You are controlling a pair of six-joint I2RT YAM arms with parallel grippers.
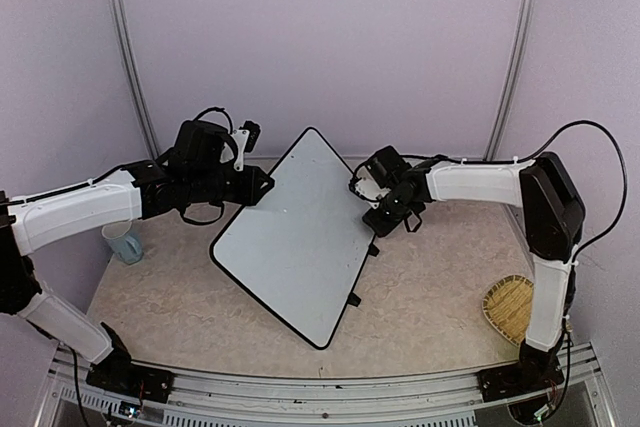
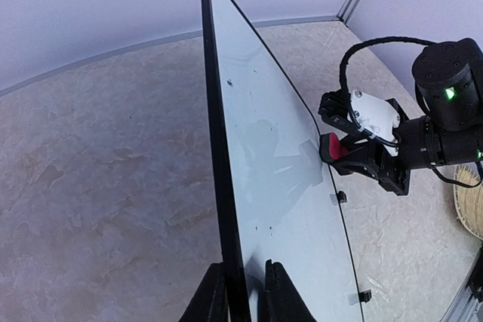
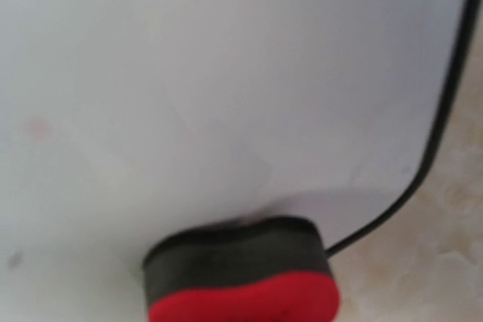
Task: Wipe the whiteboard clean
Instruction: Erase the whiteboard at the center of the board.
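Observation:
The whiteboard stands tilted on the table, its black-framed white face nearly bare apart from a few tiny dark specks. My left gripper straddles its left edge, one finger on each side of the frame, shut on it. At the board's right edge, my right gripper is shut on a red and black eraser. The eraser's dark pad presses on the white face near a rounded corner. The right wrist view is blurred and its fingers are hidden.
A pale blue cup stands at the left by my left arm. A woven basket lies at the right front. Two small black feet stick out from the board's lower right edge. Walls close the back and sides.

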